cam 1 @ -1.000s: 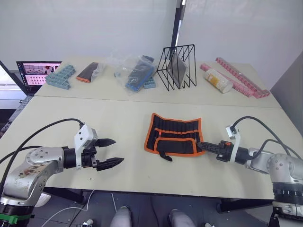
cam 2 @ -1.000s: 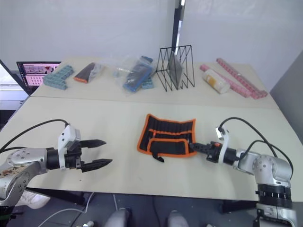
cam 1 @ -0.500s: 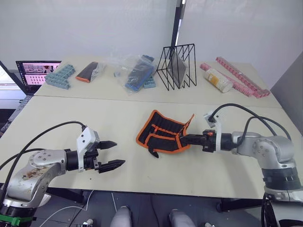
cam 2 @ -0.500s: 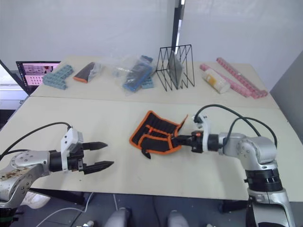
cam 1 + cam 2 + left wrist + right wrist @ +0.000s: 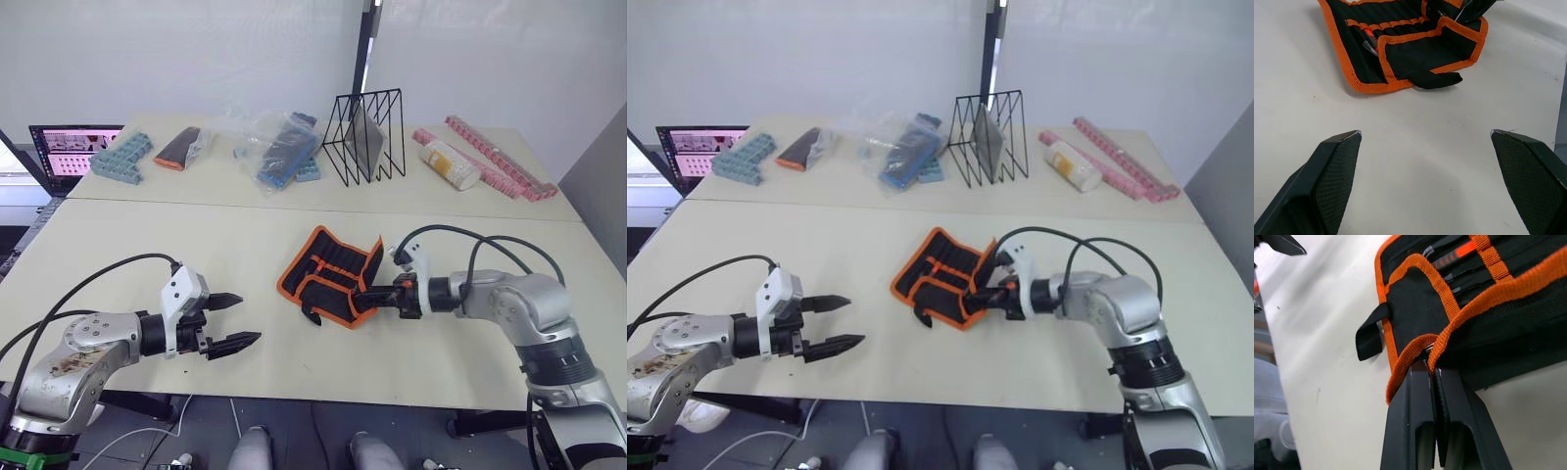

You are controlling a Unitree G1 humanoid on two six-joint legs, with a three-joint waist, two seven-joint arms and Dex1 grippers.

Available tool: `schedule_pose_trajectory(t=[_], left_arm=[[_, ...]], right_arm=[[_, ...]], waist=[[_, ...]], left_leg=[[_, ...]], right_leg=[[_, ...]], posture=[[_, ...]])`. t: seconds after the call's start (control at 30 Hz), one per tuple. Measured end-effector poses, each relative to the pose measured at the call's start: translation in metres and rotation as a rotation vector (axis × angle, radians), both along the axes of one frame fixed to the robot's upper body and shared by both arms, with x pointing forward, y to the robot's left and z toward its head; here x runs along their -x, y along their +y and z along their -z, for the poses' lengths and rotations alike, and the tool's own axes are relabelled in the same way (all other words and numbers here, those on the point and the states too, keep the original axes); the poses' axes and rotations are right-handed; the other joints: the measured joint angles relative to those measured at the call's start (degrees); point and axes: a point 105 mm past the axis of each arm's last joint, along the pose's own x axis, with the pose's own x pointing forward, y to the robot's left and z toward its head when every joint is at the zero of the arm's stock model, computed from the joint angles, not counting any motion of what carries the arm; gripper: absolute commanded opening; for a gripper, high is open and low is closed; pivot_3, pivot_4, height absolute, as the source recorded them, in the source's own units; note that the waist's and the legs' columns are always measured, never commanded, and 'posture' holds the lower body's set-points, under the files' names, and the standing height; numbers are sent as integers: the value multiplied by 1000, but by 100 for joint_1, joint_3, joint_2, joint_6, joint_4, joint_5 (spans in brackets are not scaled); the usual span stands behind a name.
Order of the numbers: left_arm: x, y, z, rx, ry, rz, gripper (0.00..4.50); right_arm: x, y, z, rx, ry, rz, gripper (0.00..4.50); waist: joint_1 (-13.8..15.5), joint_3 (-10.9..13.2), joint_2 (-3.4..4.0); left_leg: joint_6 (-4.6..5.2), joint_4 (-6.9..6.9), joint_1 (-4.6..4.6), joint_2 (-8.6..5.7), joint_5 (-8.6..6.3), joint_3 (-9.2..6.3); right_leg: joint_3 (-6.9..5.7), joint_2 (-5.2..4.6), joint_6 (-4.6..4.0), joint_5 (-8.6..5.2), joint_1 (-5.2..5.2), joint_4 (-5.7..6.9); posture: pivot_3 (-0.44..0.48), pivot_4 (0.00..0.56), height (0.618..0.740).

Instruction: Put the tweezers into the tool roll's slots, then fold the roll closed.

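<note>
The tool roll (image 5: 323,274), black with orange trim, lies at the middle of the near table with its right edge lifted and turned over toward the left. My right gripper (image 5: 365,297) is shut on that orange-trimmed edge (image 5: 1422,345), pinching it between the fingertips. Tweezers (image 5: 1449,254) sit in the roll's slots, with one more tip visible in the left wrist view. A black strap (image 5: 1437,80) sticks out from the roll's near edge. My left gripper (image 5: 235,320) hovers open over bare table to the left of the roll, holding nothing.
On the far table stand a black wire rack (image 5: 367,137), clear bags of blue parts (image 5: 284,149), blue blocks (image 5: 123,157), a black-and-orange pouch (image 5: 181,148), a pale tube (image 5: 451,164) and pink strips (image 5: 500,166). A laptop screen (image 5: 71,149) sits at far left.
My right gripper has moved left with the roll's right edge, lifting it and folding it over; the whole roll has slid a little left. The left gripper has barely moved.
</note>
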Motion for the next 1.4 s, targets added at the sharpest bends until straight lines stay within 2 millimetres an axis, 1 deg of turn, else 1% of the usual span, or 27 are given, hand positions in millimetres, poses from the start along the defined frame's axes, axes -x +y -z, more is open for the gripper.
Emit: schedule_pose_trajectory(t=[0.1,0.23,0.33,0.47,0.53,0.67,0.7,0.83,0.93,0.97,1.03,1.13,1.23,1.27,1.33,1.4], left_arm=[[1,0,1,-2,2,-6,4500],[1,-2,0,-6,-9,-12,4500],[1,-2,0,-7,-14,-16,4500],[2,-2,1,-7,-9,-22,4500],[2,-2,1,-8,-9,-22,4500],[2,-2,1,-7,-9,-20,4500],[1,-2,1,-8,-10,-18,4500],[0,-6,1,-10,-8,0,4500],[-2,-9,-2,-9,-19,20,4500],[-3,-10,-4,-8,-22,26,4500],[-3,-11,-5,-6,-24,34,4500],[-7,-9,-6,2,-18,35,4500],[-13,-9,-13,11,-37,39,4500],[-15,-10,-16,28,-40,40,4500],[-19,-13,-21,65,-36,42,4500],[-22,-15,-25,82,-34,44,4500]], right_arm=[[-3,4,3,29,-26,-23,37],[-6,14,7,15,-19,-45,37],[-6,17,6,1,-12,-60,884],[-3,21,5,-27,1,-88,2209],[-1,22,0,-65,11,-100,2907],[-1,20,-15,-154,17,-102,4295],[-1,20,-20,-186,16,-100,4479],[-1,23,-31,-282,22,-100,4479],[-4,24,-41,-361,3,-73,4479],[-5,22,-44,-376,-15,-62,4479],[-10,10,-45,-382,-90,-15,4479],[-15,-6,-37,-354,-160,52,3628],[-17,-17,-31,-317,-230,95,2652],[-16,-20,-28,-288,-264,98,2262],[-14,-21,-22,-257,-307,97,1562],[-12,-17,-15,-236,-328,82,911]], waist=[[0,0,0],[-4,0,0],[-1,0,0],[0,0,0],[1,0,0],[2,0,0],[2,0,0],[2,0,0],[3,0,0],[6,0,0],[28,0,0],[32,0,0],[16,0,0],[16,0,0],[5,0,0],[-15,0,0]], left_leg=[[0,0,0,0,0,0],[0,1,-1,0,0,-1],[0,1,-1,0,0,-1],[0,2,-1,0,0,-2],[0,3,-1,0,0,-1],[0,5,-1,0,0,-2],[0,5,-1,0,0,-2],[0,8,-1,-1,0,-2],[0,8,-1,-1,0,-3],[0,8,-1,-1,0,-3],[0,9,-1,-3,0,-2],[0,9,-1,-2,0,-3],[0,11,-1,-2,0,-2],[0,12,-1,-2,0,-2],[0,12,-1,-2,0,-3],[0,12,-1,-2,0,-3]], right_leg=[[0,0,0,0,-2,4],[0,0,-1,0,-3,7],[-1,0,-1,0,-4,12],[-2,0,-1,1,-3,13],[-2,0,-1,1,-3,15],[-2,0,-1,1,-3,17],[-3,0,-1,1,-3,19],[-3,0,-1,1,-6,30],[-3,0,-1,1,-9,37],[-3,0,-1,1,-8,38],[-3,-1,-1,0,-8,38],[-3,0,0,0,-10,40],[-3,0,0,0,-11,42],[-3,0,0,0,-11,44],[-3,1,0,0,-12,49],[-3,2,0,0,-13,53]], posture=[[0,150,735],[0,150,735],[0,150,735],[0,150,735],[0,150,735],[0,150,735],[0,150,735],[0,150,735],[0,150,735],[0,150,735],[0,150,735],[0,150,735],[0,150,735],[0,150,735],[0,150,735],[0,150,735]])
